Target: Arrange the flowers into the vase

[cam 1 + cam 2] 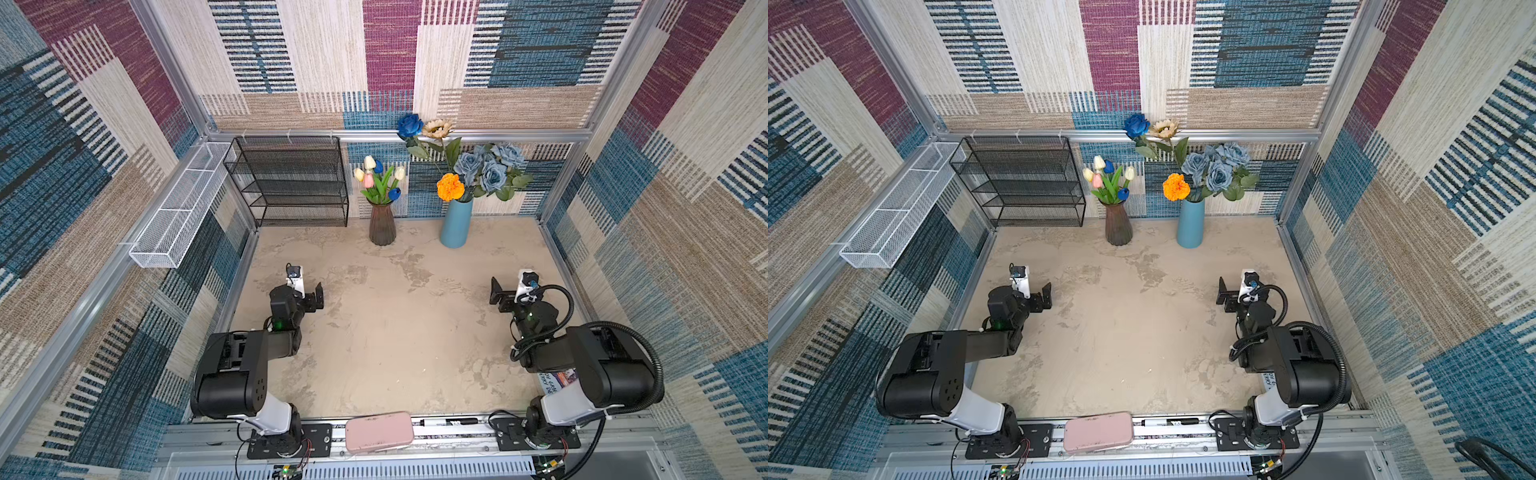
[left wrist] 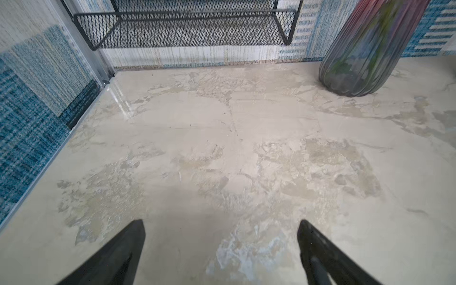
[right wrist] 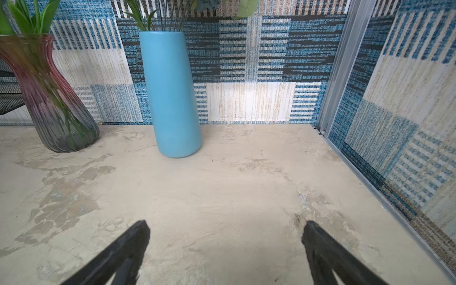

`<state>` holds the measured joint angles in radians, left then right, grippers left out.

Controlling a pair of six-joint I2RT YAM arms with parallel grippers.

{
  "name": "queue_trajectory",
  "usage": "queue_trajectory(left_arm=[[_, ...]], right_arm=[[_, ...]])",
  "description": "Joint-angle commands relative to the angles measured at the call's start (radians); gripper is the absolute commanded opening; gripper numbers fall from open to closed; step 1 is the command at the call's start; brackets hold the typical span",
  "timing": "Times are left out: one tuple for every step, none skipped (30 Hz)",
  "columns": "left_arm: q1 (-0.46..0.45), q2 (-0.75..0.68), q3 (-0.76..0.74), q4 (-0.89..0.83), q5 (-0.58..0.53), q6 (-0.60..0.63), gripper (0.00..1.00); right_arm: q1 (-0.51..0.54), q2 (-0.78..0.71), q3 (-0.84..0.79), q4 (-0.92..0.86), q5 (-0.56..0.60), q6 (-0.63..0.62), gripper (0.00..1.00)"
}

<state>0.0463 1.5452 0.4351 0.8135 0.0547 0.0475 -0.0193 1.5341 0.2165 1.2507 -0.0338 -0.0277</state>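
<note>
Left gripper and right gripper hang wide open and empty near their bases, likely because nothing remains to place: tulips stand in the ribbed glass vase, roses, sunflower and orange pompom in the blue vase at the back.

A beige, stone-patterned tabletop carried two upright vases near its back edge, as both top views showed. A ribbed, smoky glass vase stood on the left and a taller, plain blue vase on the right. They were near each other but not touching, just before the patterned back wall. Mottled grey-brown patches marked the surface.
</note>
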Motion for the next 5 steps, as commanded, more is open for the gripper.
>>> queue_trajectory(left_arm=[[0.000, 0.001, 0.006, -0.014, 0.025, -0.029, 0.99], [0.000, 0.001, 0.007, -0.014, 0.025, -0.028, 0.99], [0.000, 0.000, 0.007, -0.015, 0.025, -0.029, 0.99], [0.000, 0.001, 0.007, -0.016, 0.027, -0.029, 0.99], [0.000, 0.001, 0.007, -0.016, 0.027, -0.029, 0.99]], right_arm=[[0.000, 0.006, 0.012, 0.003, -0.005, 0.009, 1.00], [0.000, 0.002, 0.009, 0.002, -0.006, 0.008, 1.00], [0.000, 0.001, 0.005, 0.010, -0.005, 0.007, 1.00], [0.000, -0.002, 0.003, 0.011, -0.006, 0.008, 1.00], [0.000, -0.002, 0.003, 0.013, -0.005, 0.008, 1.00]])
